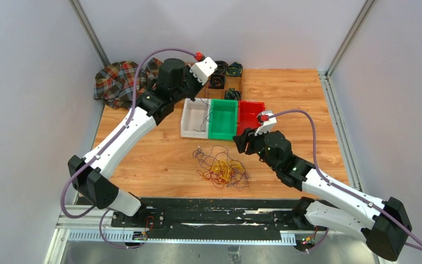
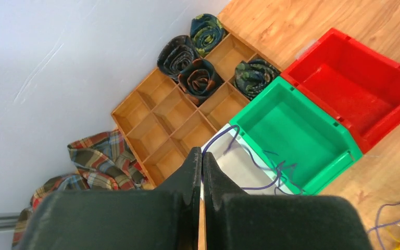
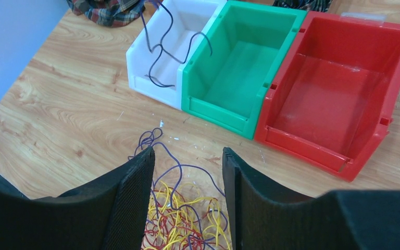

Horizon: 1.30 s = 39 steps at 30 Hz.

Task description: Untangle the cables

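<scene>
From above, the cables (image 1: 221,169) are seen tangled on the table (image 1: 154,159), just in front of the green bin (image 1: 223,134). At the left wrist, the left gripper (image 2: 202,159) is clamped shut on a purple strand (image 2: 214,136) (trailing into the white bin (image 2: 242,174)). At the right wrist, the right gripper (image 3: 187,156) is held half open over the tangle, nothing gripped

The left arm (image 1: 121,132) reaches far forward with its elbow raised. The left gripper (image 2: 202,156) points mostly forward, jaws pressed together on one purple cable (image 3: 149,67). The right arm (image 1: 329,187) extends low and inward. The right gripper (image 3: 187,156) has its jaws apart, gripping nothing.
</scene>
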Each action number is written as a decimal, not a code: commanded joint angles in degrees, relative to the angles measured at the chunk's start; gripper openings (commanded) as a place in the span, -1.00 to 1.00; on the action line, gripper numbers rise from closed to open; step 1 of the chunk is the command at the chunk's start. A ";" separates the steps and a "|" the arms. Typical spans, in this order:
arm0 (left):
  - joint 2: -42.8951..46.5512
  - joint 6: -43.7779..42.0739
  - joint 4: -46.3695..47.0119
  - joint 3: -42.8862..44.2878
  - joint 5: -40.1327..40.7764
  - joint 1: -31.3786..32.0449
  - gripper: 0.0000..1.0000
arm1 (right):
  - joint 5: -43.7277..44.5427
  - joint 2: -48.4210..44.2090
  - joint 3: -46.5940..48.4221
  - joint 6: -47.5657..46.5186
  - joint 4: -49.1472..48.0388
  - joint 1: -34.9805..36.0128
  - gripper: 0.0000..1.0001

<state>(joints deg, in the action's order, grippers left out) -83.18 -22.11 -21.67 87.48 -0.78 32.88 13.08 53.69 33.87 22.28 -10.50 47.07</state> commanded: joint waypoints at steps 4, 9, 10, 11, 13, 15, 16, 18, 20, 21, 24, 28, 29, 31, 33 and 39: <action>-5.43 -5.37 6.29 1.82 1.42 -2.56 -0.99 | 2.14 -2.62 -1.72 0.75 1.11 -1.47 0.02; -7.21 -5.18 6.54 3.57 0.38 -3.87 -0.99 | 2.04 -2.38 -1.99 0.66 1.31 -2.05 0.02; -7.26 -4.58 6.22 4.26 -0.60 -3.87 -0.99 | 1.89 -2.22 -2.02 0.70 1.22 -2.25 0.02; -7.33 -3.68 5.83 5.27 -1.75 -3.87 -0.99 | 1.79 -2.01 -1.93 0.68 1.03 -2.45 0.02; -7.54 -1.96 4.65 7.72 -4.44 -3.48 -0.99 | 1.73 -1.77 -1.82 0.84 1.01 -2.84 0.02; -8.00 -1.83 3.16 10.71 -5.09 -2.25 -0.99 | 1.60 -1.90 -1.70 0.94 0.93 -3.24 0.02; -8.23 -1.79 2.12 12.06 -5.45 -1.64 -0.99 | 1.76 -2.11 -1.78 0.92 0.92 -3.54 0.01; -8.82 -0.77 0.77 14.88 -6.58 -0.58 -0.99 | 1.98 -2.74 -2.04 1.37 1.02 -4.19 0.01; -9.51 0.51 0.01 17.37 -7.32 0.43 -0.99 | 1.99 -3.41 -2.26 1.74 1.02 -4.93 0.01; -9.92 0.94 -0.12 18.33 -7.63 1.00 -0.99 | 1.95 -3.68 -2.31 1.93 1.20 -5.35 0.00; -11.35 1.32 -0.09 20.05 -7.64 2.55 -0.99 | 2.59 -4.56 -2.23 2.53 2.13 -6.57 -0.02; -14.18 2.45 -0.36 21.16 -7.52 3.31 -0.99 | 3.73 -6.04 -1.98 2.46 3.47 -7.57 -0.03; -15.09 2.81 -0.31 20.97 -7.30 3.33 -0.99 | 4.01 -6.38 -1.93 2.46 3.92 -7.77 -0.03; -16.23 2.59 -0.23 20.07 -7.11 3.33 -0.99 | 4.05 -7.14 -1.96 2.33 4.35 -8.22 -0.03; -17.17 1.92 0.78 18.70 -6.49 3.33 -0.99 | 4.13 -7.85 -2.13 2.29 4.63 -8.61 -0.03; -21.10 0.30 1.94 19.99 -6.16 3.41 -0.99 | 3.92 -8.69 -2.91 2.49 4.88 -9.68 -0.03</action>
<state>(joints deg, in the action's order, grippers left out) -103.37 -20.62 -21.56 106.30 -7.29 35.86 16.03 45.82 32.14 24.23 -6.48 38.72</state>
